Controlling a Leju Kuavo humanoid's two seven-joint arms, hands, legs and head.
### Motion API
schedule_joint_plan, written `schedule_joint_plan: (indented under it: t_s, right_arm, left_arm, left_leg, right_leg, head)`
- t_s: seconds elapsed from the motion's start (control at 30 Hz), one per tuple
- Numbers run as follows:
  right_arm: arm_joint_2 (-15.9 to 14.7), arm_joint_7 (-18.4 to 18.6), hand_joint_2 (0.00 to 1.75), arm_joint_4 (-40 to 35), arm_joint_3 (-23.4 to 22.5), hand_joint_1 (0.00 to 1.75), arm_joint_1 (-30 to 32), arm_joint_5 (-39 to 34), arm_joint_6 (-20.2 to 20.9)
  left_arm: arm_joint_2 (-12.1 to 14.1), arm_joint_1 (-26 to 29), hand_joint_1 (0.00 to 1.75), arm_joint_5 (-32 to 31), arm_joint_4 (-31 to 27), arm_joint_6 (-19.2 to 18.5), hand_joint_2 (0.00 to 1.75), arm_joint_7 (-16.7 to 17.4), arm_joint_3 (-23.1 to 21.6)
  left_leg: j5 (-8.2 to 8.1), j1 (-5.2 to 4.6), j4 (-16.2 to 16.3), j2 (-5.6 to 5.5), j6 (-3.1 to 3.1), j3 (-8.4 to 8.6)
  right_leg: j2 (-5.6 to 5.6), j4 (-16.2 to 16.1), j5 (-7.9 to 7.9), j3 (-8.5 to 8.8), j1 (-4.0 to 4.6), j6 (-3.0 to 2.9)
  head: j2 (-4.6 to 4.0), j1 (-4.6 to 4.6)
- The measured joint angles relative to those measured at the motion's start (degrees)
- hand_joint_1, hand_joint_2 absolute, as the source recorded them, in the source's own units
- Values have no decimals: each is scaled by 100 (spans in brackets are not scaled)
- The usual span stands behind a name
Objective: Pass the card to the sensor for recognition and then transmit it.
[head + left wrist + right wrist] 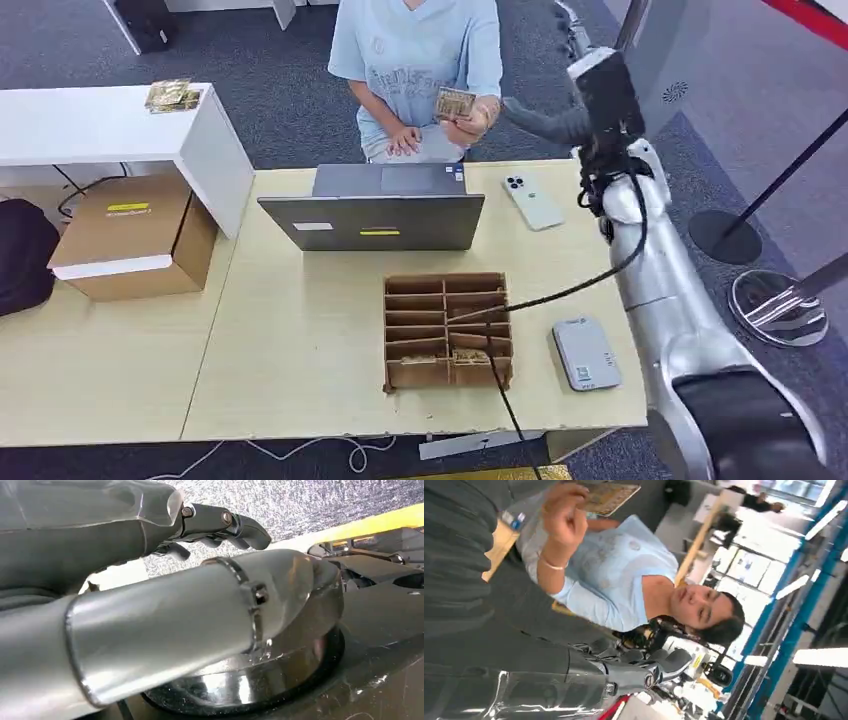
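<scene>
While a person's hand [478, 113] holds the card [455, 102], the laptop [375, 220] stands behind the divided box [448, 330].

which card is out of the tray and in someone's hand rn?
The card the person's hand holds up beyond the laptop; the others sit in the cardboard tray.

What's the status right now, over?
Right robot hand empty, extended toward person. Card in person's hand, across the table. Left robot hand empty, hanging. Path clear.

Desk clutter, basically

Grey laptop [380, 210] sits open mid-table with a white phone [532, 201] just beside it; a cardboard box [133, 236] sits off left, under a white shelf [120, 125].
</scene>
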Motion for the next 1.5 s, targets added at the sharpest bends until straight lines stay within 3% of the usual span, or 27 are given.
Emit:
schedule_joint_plan:
  t_s: [0.1,0.37,0.57,0.67,0.73,0.83,0.9,1.03,1.13,1.23,1.4,1.5]
  right_arm:
    - [-364,162,175,-1055,-444,0,929,-737,456]
    - [-1027,-3,175,-2830,-1171,0,2807,-1930,727]
    - [-1182,-149,175,-3608,-1276,0,3907,-2869,721]
    - [-1127,-397,175,-3999,-1219,0,4576,-2967,444]
    - [-1033,-652,175,-4213,-1120,0,5002,-2693,86]
    - [-702,-1179,175,-4612,-935,0,5566,-1853,-884]
    - [-487,-1263,175,-4797,-823,0,5799,-1712,-1179]
    - [-174,-633,175,-4925,-732,0,6054,-1373,-1964]
    - [-135,-174,175,-4899,-653,0,6173,-888,-2077]
    - [-124,28,175,-4825,-531,0,6210,-170,-2268]
    - [-52,792,175,-4689,-426,0,6234,2508,-3088]
    - [-35,1107,175,-4565,-406,0,6230,3860,-3233]
  left_arm:
    - [-9,3,0,0,0,48,0,0,0]
    - [-17,4,0,0,0,109,0,81,0]
    - [-35,4,0,0,0,162,0,85,2]
    - [-37,6,0,0,0,170,0,90,2]
    - [-37,4,0,0,0,170,0,129,2]
    - [-46,4,0,0,0,155,0,218,2]
    - [-55,1,0,0,0,151,0,284,2]
    - [-85,-9,0,0,0,236,0,433,7]
    - [-81,-9,0,0,0,234,0,437,7]
    - [-83,-19,0,0,0,251,0,513,7]
    - [-92,-38,0,0,0,273,0,608,9]
    - [-96,-42,0,0,0,295,0,610,9]
  left_leg:
    - [-3,0,-1,-2,1,-3]
    - [-11,0,-4,3,8,-5]
    - [-11,2,-7,6,8,-3]
    - [-11,3,-8,2,8,-5]
    - [-13,2,-9,3,8,-5]
    - [-17,3,-10,4,7,-6]
    - [-19,3,-11,12,4,-1]
    - [-18,2,-11,12,4,-1]
    - [-18,0,-11,12,4,0]
    - [-18,-3,-10,13,4,2]
    - [-18,-4,-10,13,5,4]
    - [-18,-4,-10,12,5,4]
  right_leg:
    - [-3,-5,-1,1,1,1]
    - [0,-6,-5,-3,1,5]
    - [3,-5,-7,-2,3,4]
    - [-1,-5,-13,0,4,6]
    - [1,-5,-14,-1,4,6]
    - [2,-3,-22,-1,4,4]
    - [8,-2,-24,-2,4,2]
    - [6,-2,-24,0,2,2]
    - [10,-2,-23,2,0,4]
    - [10,-3,-22,2,-3,5]
    - [12,-3,-22,3,-4,5]
    - [9,-3,-23,3,-3,5]
  head:
    - [0,0]
    - [0,0]
    - [0,0]
    - [0,0]
    - [0,-2]
    - [0,0]
    - [0,-2]
    - [0,-2]
    - [0,0]
    - [0,0]
    - [0,0]
    - [0,0]
